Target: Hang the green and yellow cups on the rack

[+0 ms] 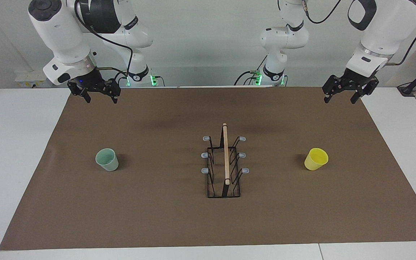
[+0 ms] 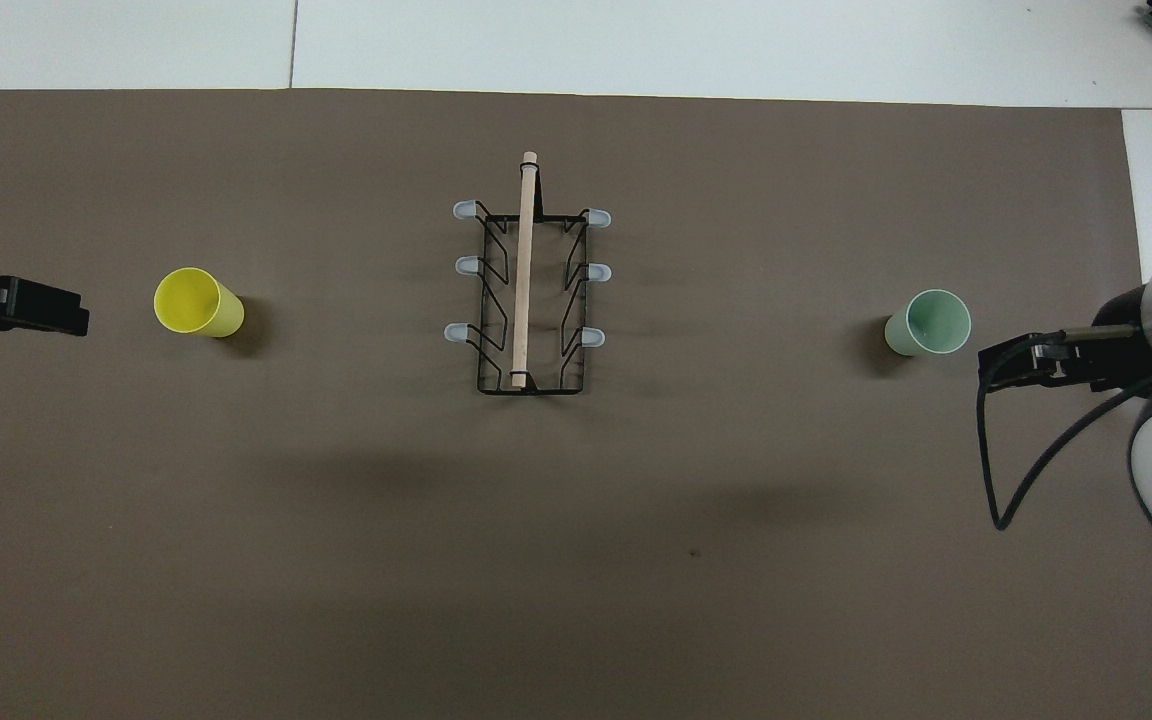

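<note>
Standing upright and open-mouthed, the green cup [image 1: 107, 159] and the yellow cup [image 1: 316, 159] both look empty; you can see straight down into each in the overhead view. The green cup sits toward the right arm's end of the brown mat [image 1: 157, 224], the yellow cup toward the left arm's end, well apart. Between them the rack [image 1: 224, 166] stands mid-mat, its wooden rod [image 2: 524, 270] running along its length and its six grey-tipped prongs [image 2: 463, 209] all bare.

Arm pose: your right gripper [image 1: 98, 98] hangs in the air over the mat, at the right arm's end, fingers pointing down and spread apart, holding nothing. Your left gripper [image 1: 340, 96] hangs likewise over the mat at the left arm's end, fingers spread, holding nothing. Neither touches a cup.

View differences: the overhead view makes each gripper look just beside its cup, the right gripper [image 2: 1006, 365] by the green cup [image 2: 930, 322] and the left gripper [image 2: 56, 315] by the yellow cup [image 2: 198, 302]. The facing view shows both raised and clearly apart from the cups. Only the facing view shows the arms' bases and the rack's height above the cups.
</note>
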Controlling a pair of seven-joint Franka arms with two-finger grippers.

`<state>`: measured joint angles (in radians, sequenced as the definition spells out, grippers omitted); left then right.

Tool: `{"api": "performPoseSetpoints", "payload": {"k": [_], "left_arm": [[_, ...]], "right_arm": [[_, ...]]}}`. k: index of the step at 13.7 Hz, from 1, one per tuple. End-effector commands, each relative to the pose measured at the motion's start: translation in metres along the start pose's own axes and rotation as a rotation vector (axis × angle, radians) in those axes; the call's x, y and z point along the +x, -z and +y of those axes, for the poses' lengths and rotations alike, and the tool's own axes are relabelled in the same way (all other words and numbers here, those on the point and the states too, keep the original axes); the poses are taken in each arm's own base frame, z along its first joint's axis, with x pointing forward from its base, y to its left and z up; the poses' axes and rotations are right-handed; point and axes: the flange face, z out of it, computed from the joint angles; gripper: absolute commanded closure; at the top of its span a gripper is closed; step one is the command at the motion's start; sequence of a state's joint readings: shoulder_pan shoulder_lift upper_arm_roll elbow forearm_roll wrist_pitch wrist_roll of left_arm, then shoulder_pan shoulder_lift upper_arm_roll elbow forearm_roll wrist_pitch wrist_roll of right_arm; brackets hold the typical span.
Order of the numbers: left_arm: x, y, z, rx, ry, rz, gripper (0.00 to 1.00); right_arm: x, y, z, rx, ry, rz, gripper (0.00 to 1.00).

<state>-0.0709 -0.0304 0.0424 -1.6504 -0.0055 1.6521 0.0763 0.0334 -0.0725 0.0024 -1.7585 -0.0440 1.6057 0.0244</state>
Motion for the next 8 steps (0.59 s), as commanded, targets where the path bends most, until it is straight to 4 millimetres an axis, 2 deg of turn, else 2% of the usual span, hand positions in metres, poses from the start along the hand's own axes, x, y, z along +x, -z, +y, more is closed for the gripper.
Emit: {"api": "performPoseSetpoints", "payload": {"k": [1,3,4,6,8], "left_arm": [[0.019,-0.019,-0.006,-0.003,0.032,-0.018,0.00],[0.043,-0.034,-0.011,-0.064,0.063,-0.051,0.00],[0.056,-0.041,-0.020,-0.077,0.100,-0.068,0.00],[0.078,-0.057,-0.023,-0.107,0.150,-0.098,0.00],[0.090,-0.070,-0.032,-0.144,0.287,-0.104,0.00]], "right_arm": [[-0.003,0.003,0.007,-0.061,0.105,0.008,0.00],[-0.006,0.002,0.012,-0.102,0.145,-0.003,0.00],[-0.006,0.002,0.015,-0.129,0.179,-0.011,0.00],[-0.007,-0.003,0.014,-0.182,0.260,-0.034,0.00],[-0.009,-0.022,-0.004,-0.270,0.347,-0.088,0.00]]}}
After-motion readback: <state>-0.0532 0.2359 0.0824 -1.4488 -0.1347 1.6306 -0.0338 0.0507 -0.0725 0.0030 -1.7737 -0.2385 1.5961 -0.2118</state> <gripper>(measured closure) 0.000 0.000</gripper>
